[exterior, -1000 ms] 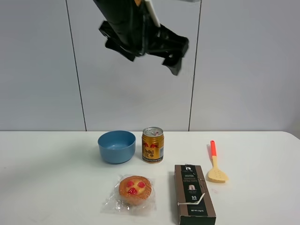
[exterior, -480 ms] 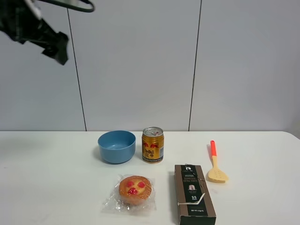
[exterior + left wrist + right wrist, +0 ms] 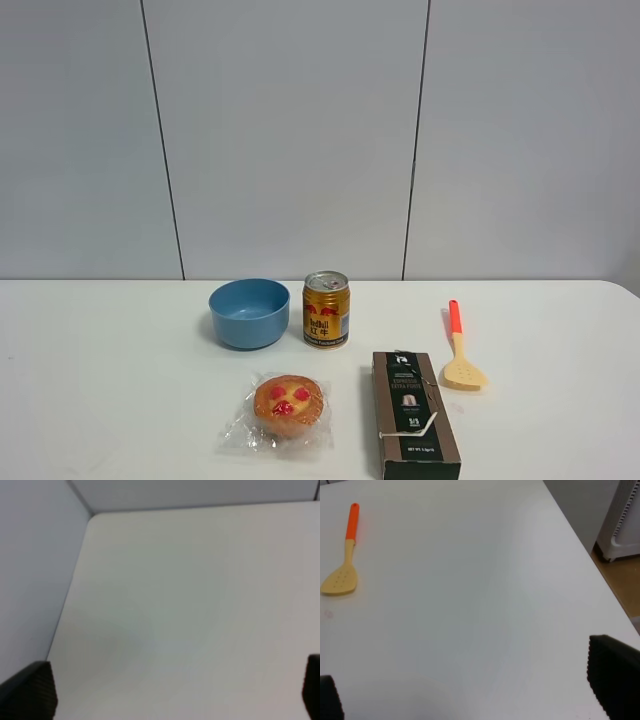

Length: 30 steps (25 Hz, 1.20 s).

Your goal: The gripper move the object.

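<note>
Plainly, both hands, left hand [image 3: 170, 700] and right hand [image 3: 470, 700], gape wide and empty. On the worktop [image 3: 120, 400], the capsule carton [image 3: 413, 412] lies near its front edge, just beside the wrapped pastry [image 3: 288, 406]. A careless descent could snag that wrapper or nudge the spatula [image 3: 459, 350].

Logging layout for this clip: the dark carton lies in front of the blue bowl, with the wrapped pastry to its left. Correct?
Not quite. In the exterior high view the dark carton lies in front of the spatula and can, not the blue bowl. The wrapped pastry is to its left.
</note>
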Each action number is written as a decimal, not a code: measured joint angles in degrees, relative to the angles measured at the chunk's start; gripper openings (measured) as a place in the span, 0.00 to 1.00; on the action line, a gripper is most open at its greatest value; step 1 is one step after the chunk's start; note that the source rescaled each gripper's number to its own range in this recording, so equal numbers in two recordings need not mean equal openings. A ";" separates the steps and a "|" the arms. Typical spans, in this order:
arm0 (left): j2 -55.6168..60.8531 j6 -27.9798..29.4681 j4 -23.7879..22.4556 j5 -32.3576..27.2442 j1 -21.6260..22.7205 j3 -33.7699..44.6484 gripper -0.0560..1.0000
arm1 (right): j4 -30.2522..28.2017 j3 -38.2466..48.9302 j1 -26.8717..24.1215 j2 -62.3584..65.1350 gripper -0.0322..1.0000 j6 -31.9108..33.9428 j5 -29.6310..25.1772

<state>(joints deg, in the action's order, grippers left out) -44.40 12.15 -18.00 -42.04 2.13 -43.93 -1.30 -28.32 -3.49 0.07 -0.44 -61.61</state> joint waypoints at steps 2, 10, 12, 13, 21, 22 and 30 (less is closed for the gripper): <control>7.20 -0.16 1.05 -4.78 0.45 3.26 0.99 | 0.00 0.00 0.00 0.00 1.00 0.00 0.00; 27.24 -0.35 6.20 -15.11 0.51 9.62 0.99 | 0.00 0.00 0.00 0.00 1.00 0.00 0.00; 30.38 -0.35 6.72 -15.70 0.51 11.24 0.99 | 0.00 0.00 0.00 0.00 1.00 0.00 0.00; 31.92 -0.35 7.29 -16.14 0.51 11.94 0.99 | 0.00 0.00 0.00 0.00 1.00 0.00 0.00; 38.57 -3.37 13.31 -18.42 0.51 14.70 0.99 | 0.00 0.00 0.00 0.00 1.00 0.00 0.00; 39.13 -4.24 13.68 -18.42 0.51 14.70 0.99 | 0.00 0.00 0.00 0.00 1.00 0.00 0.00; 40.75 -11.31 18.42 -18.42 0.51 14.70 0.99 | 0.00 0.00 0.00 0.00 1.00 0.00 0.00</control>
<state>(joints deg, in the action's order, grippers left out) -3.65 0.84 0.42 -60.46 2.64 -29.24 -1.30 -28.32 -3.49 0.07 -0.44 -61.61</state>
